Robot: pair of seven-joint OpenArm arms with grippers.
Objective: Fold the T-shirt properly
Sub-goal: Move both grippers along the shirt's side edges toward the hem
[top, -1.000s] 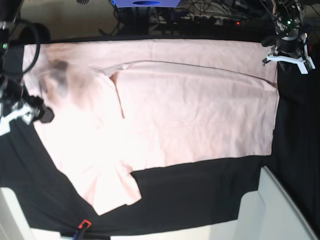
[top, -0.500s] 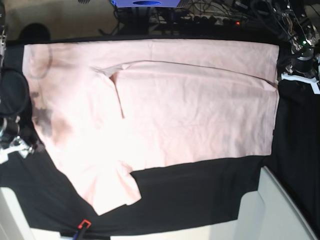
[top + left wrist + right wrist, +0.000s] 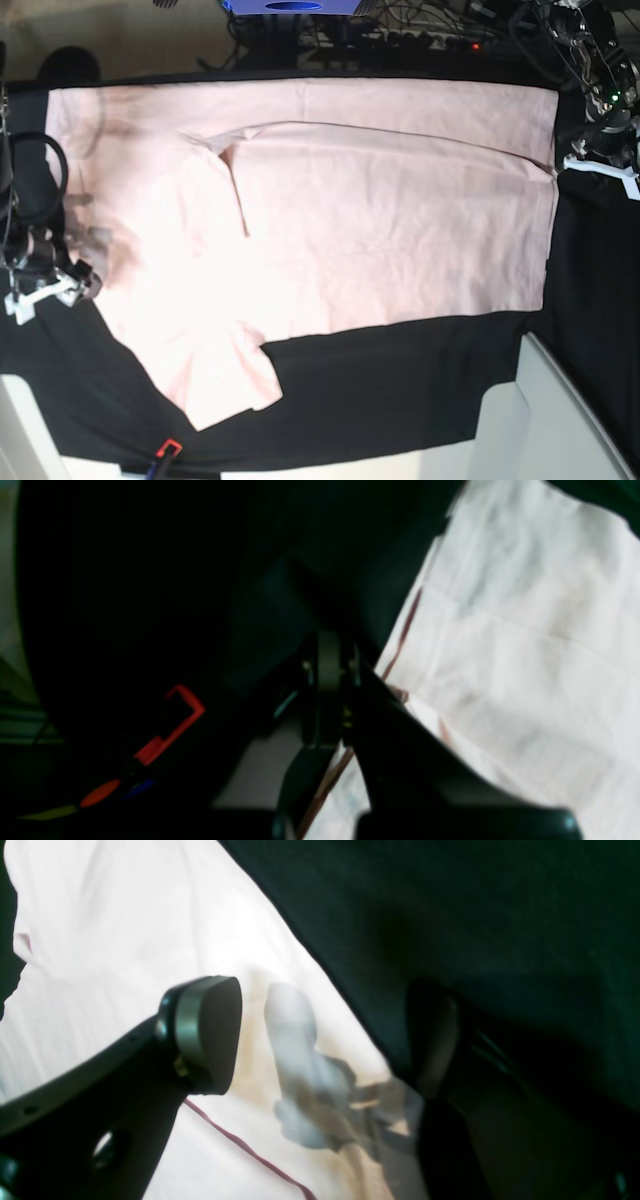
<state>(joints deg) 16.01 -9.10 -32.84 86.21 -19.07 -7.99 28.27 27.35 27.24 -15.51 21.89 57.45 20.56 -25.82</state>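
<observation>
Your T-shirt (image 3: 380, 220) lies spread flat on the black table cloth (image 3: 400, 390), plain side up, filling most of the far half of the table in the base view. One long edge has been folded over, leaving a seam line running across the upper part, and a short sleeve (image 3: 225, 385) sticks out toward the near edge on that view's left.

Your right gripper (image 3: 55, 285) sits at the shirt's left edge in the base view, low over the cloth. Its wrist camera shows the fingers (image 3: 205, 1032) spread wide apart (one over pink fabric, the other over black cloth), with nothing between them but the shirt's border below and a grey shadow on it.

Your left gripper (image 3: 600, 160) hangs at the opposite end, just beside the shirt's far right corner. Its wrist view is blurred and dark, but the jaws look pressed together with no fabric caught in them; the shirt's edge (image 3: 500, 645) lies right next to them.

A small red-and-blue object (image 3: 165, 452) rests near the front edge of the table.
</observation>
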